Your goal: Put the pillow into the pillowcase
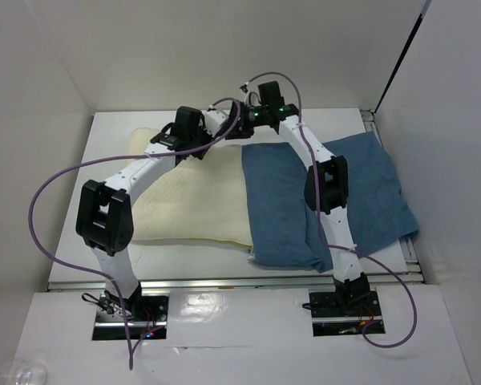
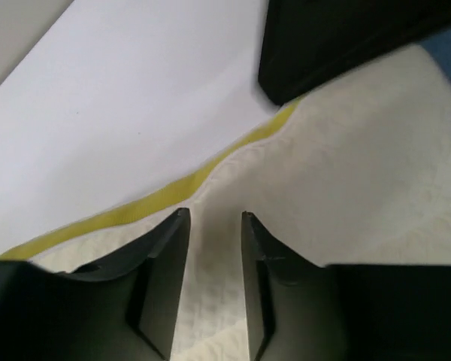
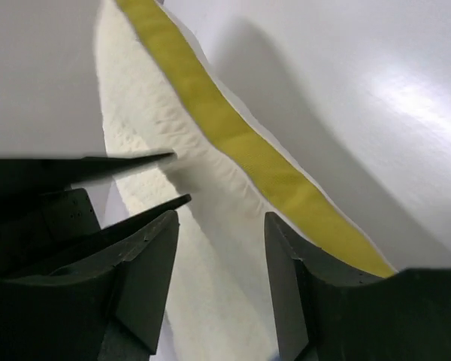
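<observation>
The white worktop (image 1: 112, 136) is carrying everything. On its right half the dusty-blue pillowcase (image 1: 369, 192) is lying flat and wrinkled, its left edge lying over the pillow (image 1: 192, 200). The pillow, cream-yellow and textured, is lying flat at left-centre, its right end inside the pillowcase.

Both arms are reaching fwd and meeting over the pillow's far edge, near the corner beside the pillowcase. The left arm (image 1: 144, 172) is arching over the pillow, and the right arm (image 1: 329, 192) is crossing above the pillowcase.

The right pincer (image 3: 221, 216) is standing released, fingers wide apart, w/ pillow fabric showing in the gap. The left pincer (image 2: 214, 218) is released too – fingers nearly as wide apart, hovering just over the textured fabric. The two are sitting just beside each other.

A yellow trim (image 2: 173, 194) is running along the pillow's far edge – bare worktop lying beyond it.
</observation>
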You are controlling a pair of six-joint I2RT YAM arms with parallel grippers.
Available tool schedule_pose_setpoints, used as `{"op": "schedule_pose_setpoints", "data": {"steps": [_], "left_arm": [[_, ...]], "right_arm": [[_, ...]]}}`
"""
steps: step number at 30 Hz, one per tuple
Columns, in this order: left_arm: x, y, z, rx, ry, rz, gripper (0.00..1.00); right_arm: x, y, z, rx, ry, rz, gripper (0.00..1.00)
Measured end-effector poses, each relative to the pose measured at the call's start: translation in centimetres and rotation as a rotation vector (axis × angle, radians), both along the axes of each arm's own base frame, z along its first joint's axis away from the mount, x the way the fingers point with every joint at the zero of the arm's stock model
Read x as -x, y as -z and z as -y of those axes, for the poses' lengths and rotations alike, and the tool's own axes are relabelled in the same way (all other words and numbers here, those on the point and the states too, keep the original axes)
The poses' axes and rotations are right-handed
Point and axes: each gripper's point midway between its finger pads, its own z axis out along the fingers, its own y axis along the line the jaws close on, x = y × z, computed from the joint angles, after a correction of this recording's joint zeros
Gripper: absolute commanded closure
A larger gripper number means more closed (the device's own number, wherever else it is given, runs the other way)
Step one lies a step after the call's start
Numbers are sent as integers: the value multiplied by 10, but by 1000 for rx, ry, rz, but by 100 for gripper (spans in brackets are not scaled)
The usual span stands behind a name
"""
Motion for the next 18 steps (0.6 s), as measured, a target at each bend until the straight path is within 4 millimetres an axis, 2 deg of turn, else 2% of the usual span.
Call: {"op": "schedule_pose_setpoints", "data": {"steps": [1, 2, 3, 4, 5, 7, 8, 9, 10, 12, 13, 14, 16, 17, 18], "left_arm": [[-3, 0, 0, 9, -17, 8, 37], [-8, -1, -5, 24, -53, 15, 8], [-12, 0, -12, 29, -76, 18, 0], [-15, 0, -21, 47, -115, 13, 0], [-20, 1, -32, 64, -155, 7, 0], [-31, -1, -57, 105, -241, -1, 0], [-36, -2, -68, 123, -275, -4, 0], [-41, -5, -81, 143, -314, -6, 0], [-43, -9, -90, 157, -340, -4, 0], [-46, -15, -105, 185, -387, -4, 0], [-48, -19, -108, 201, -401, 0, 0], [-47, -21, -108, 209, -404, 0, 0], [-42, -22, -102, 226, -399, -18, 0], [-39, -22, -99, 228, -394, -31, 0], [-36, -23, -97, 231, -387, -39, 0]], "right_arm": [[-6, -3, 8, 1, 7, 26, 43], [-15, -4, 21, 6, 18, 56, 43], [-23, -7, 35, 14, 33, 81, 43], [-29, -8, 51, 28, 43, 108, 43], [-34, -10, 69, 46, 51, 140, 49], [-32, -15, 100, 84, 49, 186, 55], [-26, -20, 114, 109, 37, 214, 59], [-13, -26, 125, 138, 8, 246, 69], [-1, -31, 128, 154, -29, 275, 74], [32, -46, 122, 183, -145, 351, 79], [50, -53, 113, 189, -215, 390, 86], [68, -58, 102, 194, -292, 436, 88], [104, -59, 77, 196, -445, 490, 91], [122, -55, 65, 197, -518, 510, 96], [138, -49, 54, 199, -587, 524, 96]]}}
